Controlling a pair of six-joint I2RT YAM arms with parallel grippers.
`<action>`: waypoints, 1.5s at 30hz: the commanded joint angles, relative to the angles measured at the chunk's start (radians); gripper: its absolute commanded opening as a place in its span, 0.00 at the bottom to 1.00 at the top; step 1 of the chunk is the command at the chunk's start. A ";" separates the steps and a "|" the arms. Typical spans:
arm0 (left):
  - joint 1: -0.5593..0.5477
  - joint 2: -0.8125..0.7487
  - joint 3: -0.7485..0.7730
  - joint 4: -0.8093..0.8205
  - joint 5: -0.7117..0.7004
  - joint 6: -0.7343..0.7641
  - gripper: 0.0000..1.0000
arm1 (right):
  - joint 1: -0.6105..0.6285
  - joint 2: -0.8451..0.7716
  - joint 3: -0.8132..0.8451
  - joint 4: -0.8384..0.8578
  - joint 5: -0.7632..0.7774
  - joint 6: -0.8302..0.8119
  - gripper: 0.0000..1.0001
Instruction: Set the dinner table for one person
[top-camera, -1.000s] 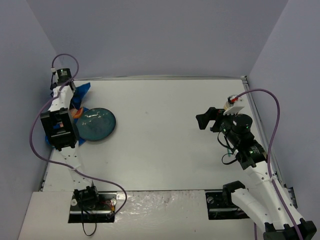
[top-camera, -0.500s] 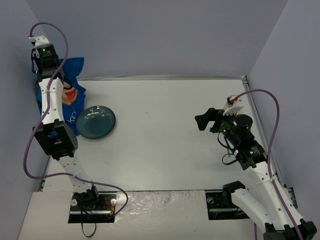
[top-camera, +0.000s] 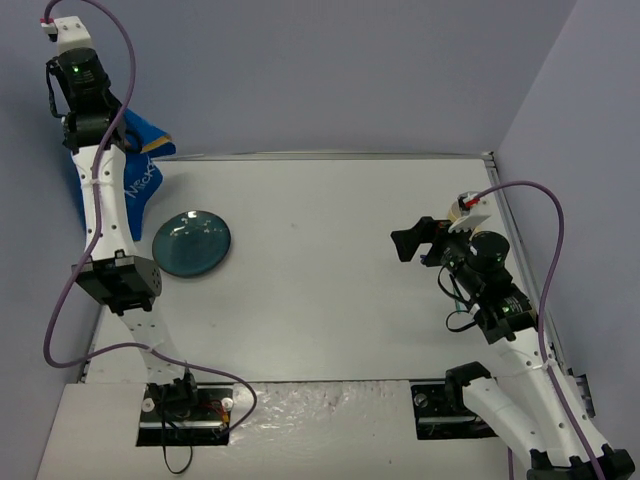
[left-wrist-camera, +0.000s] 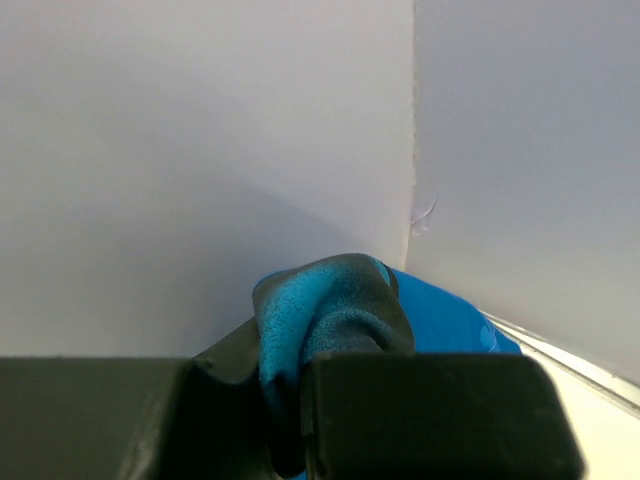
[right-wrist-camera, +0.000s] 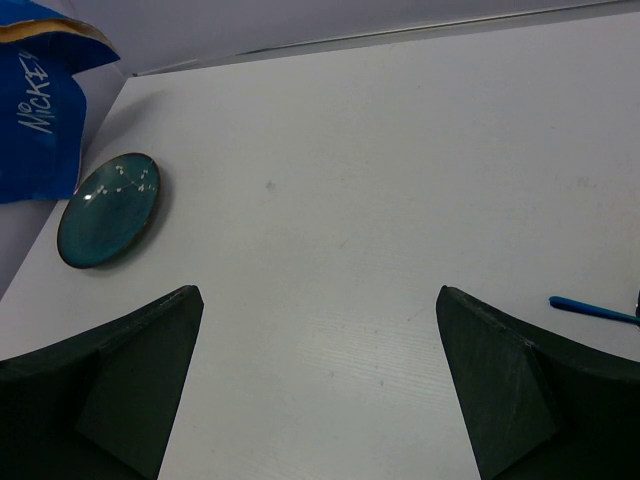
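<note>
while the white bench (top-camera: 330, 260) lies level, a teal plate (top-camera: 192, 244) sits near its left edge; the left end effector (left-wrist-camera: 290, 400) pinches a blue placemat (left-wrist-camera: 340, 310) above the far-left corner; the right end effector (right-wrist-camera: 318, 320) gapes wide by the right edge.

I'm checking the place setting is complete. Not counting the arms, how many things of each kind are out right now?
Blue placemat, held up by the left gripper: 1
Teal plate: 1
Thin blue utensil, exact kind too small to tell: 1
Pale yellowish cup-like thing, partly hidden behind the right gripper: 1
Total: at least 4
</note>
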 joint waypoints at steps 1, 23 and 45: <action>-0.027 -0.079 0.079 0.025 0.055 0.018 0.00 | 0.004 -0.007 0.006 0.074 -0.009 0.011 1.00; -0.708 -0.084 -0.073 -0.126 0.162 0.065 0.00 | 0.004 -0.004 0.024 0.047 0.018 0.000 1.00; -0.951 -0.024 -0.687 0.149 0.297 -0.356 0.34 | 0.004 0.163 -0.183 0.065 0.098 0.127 1.00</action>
